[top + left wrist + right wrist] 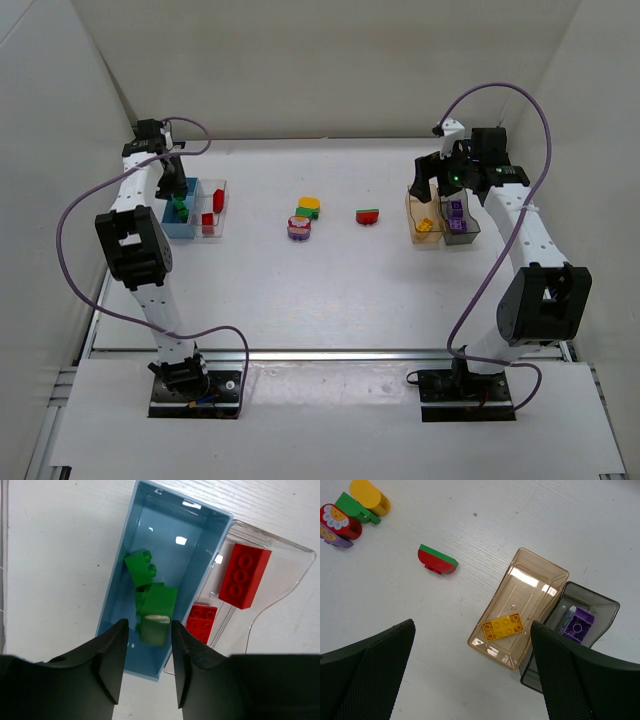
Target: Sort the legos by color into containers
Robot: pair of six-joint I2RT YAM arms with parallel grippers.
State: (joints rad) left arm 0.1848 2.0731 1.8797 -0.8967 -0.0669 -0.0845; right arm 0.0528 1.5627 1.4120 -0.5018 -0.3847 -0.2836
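Legos partly sorted. My left gripper [149,630] hangs directly over the blue-tinted translucent rectangular bin [170,555], which I take to be the green container. A glossy green studded brick [156,612] sits in line with the jaws, its near end blurred. The jaws stand only narrowly apart, and I cannot tell whether they have hold of the brick or have let it go. A second green brick [141,567] lies tilted on the bin floor just beyond it. Touching the blue bin's side is the clear, thin-walled plastic bin [280,595], which holds a long red brick with a single row of studs [244,575] and a square red four-stud brick [201,622], so red goes there. My right gripper [472,625] hovers above the far pair of bins with its jaws spread fully and nothing between them. I judge it free to go for the next piece. Below it, the orange-amber translucent bin [540,580] carries one flat yellow eight-stud plate [503,626] lying askew. The smoky dark grey bin [600,602] pressed against it holds a purple brick [577,625] beside a pale piece I cannot identify. Unsorted on the white matte surface [330,290], well apart from all four bins, are several pieces. One is a smooth half-round piece, red with a green flat edge [437,560]. Farther off is a close cluster: a rounded yellow piece [367,495], a green piece [352,507], a red cylinder with a flower print [339,520] and a purple piece [332,537]. Mixed-colour pieces will likely need pulling apart before binning.
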